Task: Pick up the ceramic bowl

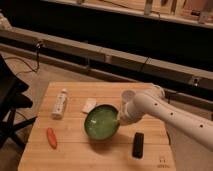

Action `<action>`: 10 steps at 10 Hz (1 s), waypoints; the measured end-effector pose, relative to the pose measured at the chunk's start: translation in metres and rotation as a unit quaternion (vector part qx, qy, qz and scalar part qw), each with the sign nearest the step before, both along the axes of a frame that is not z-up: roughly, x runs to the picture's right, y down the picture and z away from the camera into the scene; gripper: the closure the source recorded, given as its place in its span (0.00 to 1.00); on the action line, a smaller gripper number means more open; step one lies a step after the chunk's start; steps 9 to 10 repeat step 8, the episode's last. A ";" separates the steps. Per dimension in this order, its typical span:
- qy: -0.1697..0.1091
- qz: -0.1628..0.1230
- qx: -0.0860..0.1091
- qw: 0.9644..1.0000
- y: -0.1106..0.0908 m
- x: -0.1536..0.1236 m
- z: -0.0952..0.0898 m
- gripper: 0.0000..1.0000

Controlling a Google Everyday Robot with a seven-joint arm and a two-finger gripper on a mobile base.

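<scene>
The ceramic bowl (101,123) is round, green and glossy, in the middle of the wooden table (75,159). It is tilted with its inside towards the camera, and a dark shadow lies under its near edge, so it looks raised a little off the wood. My gripper (119,120) is at the end of the white arm (160,110) that reaches in from the right. It is at the bowl's right rim and shut on it.
A white bottle (60,103) lies at the left and a small white packet (89,105) just behind the bowl. An orange stick-like item (51,138) lies at front left, a black block (138,145) at front right. A dark chair (11,102) stands left of the table.
</scene>
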State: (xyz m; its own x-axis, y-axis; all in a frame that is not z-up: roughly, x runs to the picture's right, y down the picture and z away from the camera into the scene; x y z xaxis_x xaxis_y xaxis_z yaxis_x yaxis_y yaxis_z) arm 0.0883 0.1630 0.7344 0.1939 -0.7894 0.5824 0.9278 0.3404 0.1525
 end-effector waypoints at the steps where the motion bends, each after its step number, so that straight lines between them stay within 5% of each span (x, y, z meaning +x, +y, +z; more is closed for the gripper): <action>1: 0.006 -0.002 0.000 1.000 -0.003 0.001 -0.002 1.00; 10: -0.003 0.007 0.006 1.000 -0.017 0.004 -0.008 1.00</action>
